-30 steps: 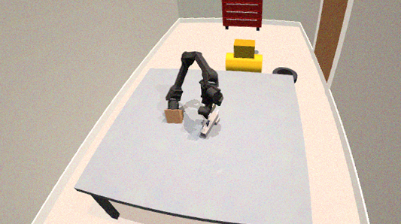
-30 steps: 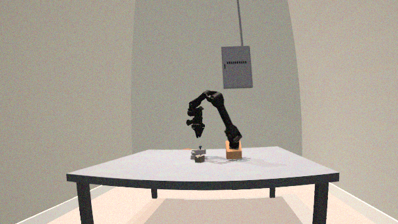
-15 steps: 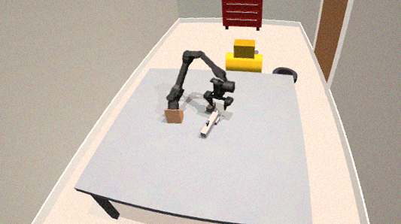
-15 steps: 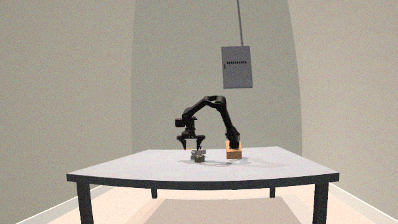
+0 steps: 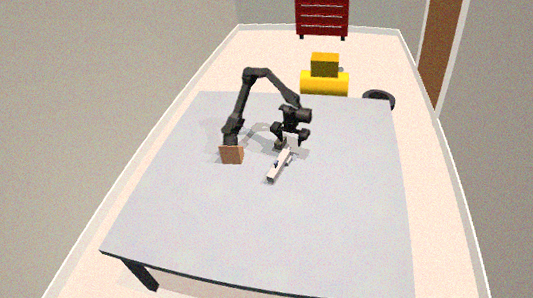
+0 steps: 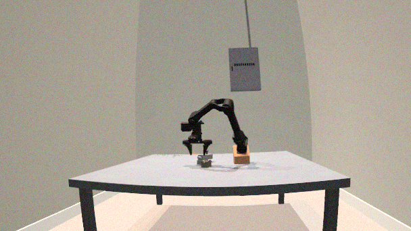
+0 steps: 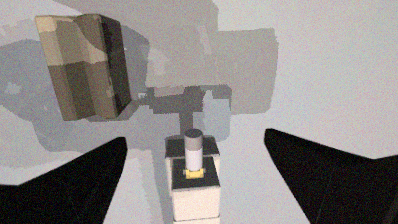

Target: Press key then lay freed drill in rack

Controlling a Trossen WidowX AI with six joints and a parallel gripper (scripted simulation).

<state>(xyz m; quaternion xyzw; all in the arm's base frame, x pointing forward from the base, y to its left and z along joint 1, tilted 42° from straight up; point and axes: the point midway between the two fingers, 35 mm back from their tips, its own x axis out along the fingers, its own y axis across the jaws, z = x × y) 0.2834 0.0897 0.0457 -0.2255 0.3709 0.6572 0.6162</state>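
A long white housing lies on the table. A small dark blue key shows on it; the key is out of the wrist view. In the wrist view the drill, a pale cylinder with a grey tip, sticks out of the housing's dark end, with yellow at its base. The rack, a tan grooved block, lies beyond that end, to the left in the wrist view. My gripper is wide open and empty above the drill end, one finger on each side of it.
The arm stands on an orange-brown base block on the grey table. A smaller pale block sits against the housing's side. A red cabinet, a yellow tank and a dark ring are on the floor beyond the table.
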